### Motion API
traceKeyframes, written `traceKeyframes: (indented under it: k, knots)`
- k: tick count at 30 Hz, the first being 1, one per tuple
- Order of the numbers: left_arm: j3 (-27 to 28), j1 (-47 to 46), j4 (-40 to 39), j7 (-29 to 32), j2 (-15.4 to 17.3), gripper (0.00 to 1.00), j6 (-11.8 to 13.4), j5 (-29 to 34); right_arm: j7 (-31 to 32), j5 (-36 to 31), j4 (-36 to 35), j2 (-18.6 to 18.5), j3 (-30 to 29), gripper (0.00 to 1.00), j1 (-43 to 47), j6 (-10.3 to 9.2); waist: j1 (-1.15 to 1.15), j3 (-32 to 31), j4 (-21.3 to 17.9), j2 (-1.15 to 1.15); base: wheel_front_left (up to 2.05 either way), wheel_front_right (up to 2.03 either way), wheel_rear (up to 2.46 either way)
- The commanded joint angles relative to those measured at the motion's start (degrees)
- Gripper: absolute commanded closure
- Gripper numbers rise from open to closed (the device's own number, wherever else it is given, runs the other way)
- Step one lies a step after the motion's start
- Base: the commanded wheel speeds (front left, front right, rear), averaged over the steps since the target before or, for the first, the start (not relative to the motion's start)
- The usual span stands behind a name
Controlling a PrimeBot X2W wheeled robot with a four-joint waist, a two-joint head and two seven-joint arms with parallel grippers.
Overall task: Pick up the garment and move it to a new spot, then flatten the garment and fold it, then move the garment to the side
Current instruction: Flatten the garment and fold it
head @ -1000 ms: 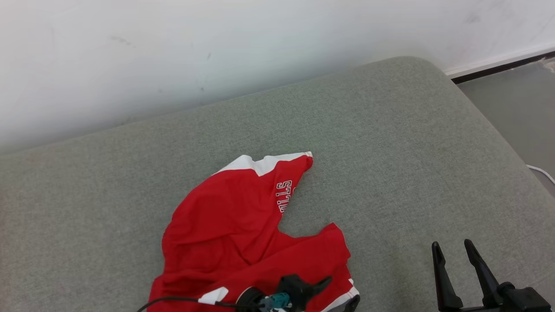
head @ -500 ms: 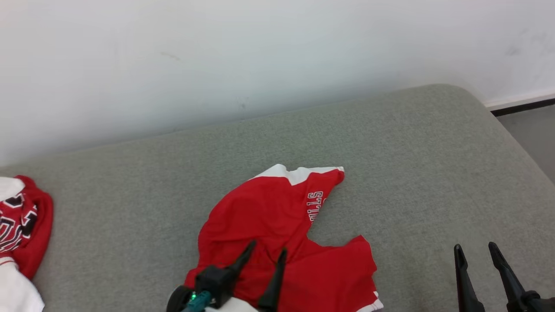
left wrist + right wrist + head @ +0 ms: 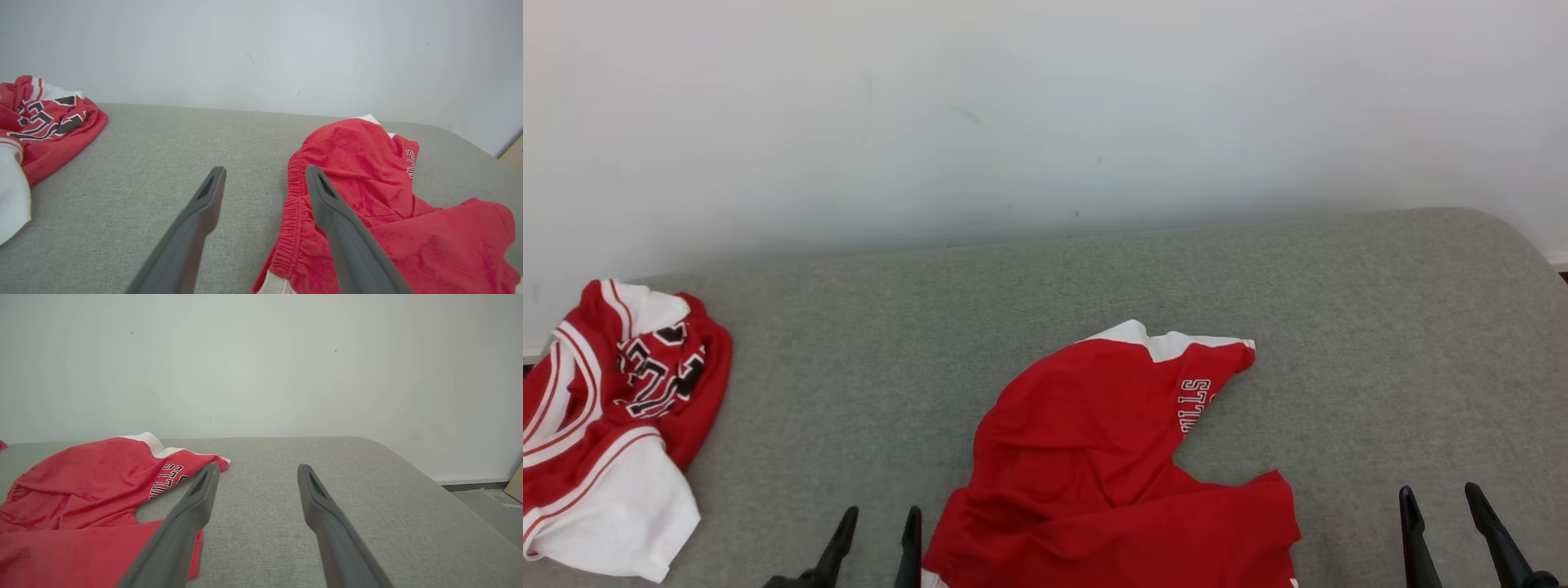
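With the left gripper (image 3: 880, 523) and right gripper (image 3: 1437, 498) both spread wide and empty, a pinch on the rumpled red shorts (image 3: 1094, 457) may catch one layer only, bunching them.

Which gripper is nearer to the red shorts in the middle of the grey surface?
Left. The left gripper sits beside the red shorts, at their waistband edge; the right gripper stands apart on their other side.

Left gripper (image 3: 880, 527) jaws apart, empty, at the red shorts' (image 3: 1094, 457) left edge; right gripper (image 3: 1439, 510) likewise, clear of their right side.
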Motion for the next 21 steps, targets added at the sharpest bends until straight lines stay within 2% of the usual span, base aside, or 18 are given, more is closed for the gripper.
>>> traceKeyframes:
  k: [1,10,12,21]
  knots:
    - [1.0,1.4,-0.1,0.0,0.1,0.00,-0.7,1.4,0.0,-0.4,0.4,-0.3,-0.3,0.00,0.7,0.03,0.00,-0.4,1.0,0.00,0.00,0.00,0.00]
    - [10.2,6.8,0.2,0.0,-3.6,0.00,-6.6,7.8,0.0,-0.4,2.5,-0.3,0.2,0.00,1.7,0.03,0.00,-2.1,2.3,0.00,0.00,0.00,0.00]
    - [11.7,7.8,-0.5,0.0,-5.1,0.00,-6.9,9.2,0.0,-0.4,2.9,-0.5,0.6,0.00,1.9,0.03,0.00,-2.5,2.4,0.00,0.00,0.00,0.00]
    - [16.1,9.6,0.1,0.0,-7.5,0.00,-10.9,12.4,0.0,0.4,3.2,-1.0,2.9,0.00,1.3,0.03,0.00,-2.7,2.8,0.00,0.00,0.00,0.00]
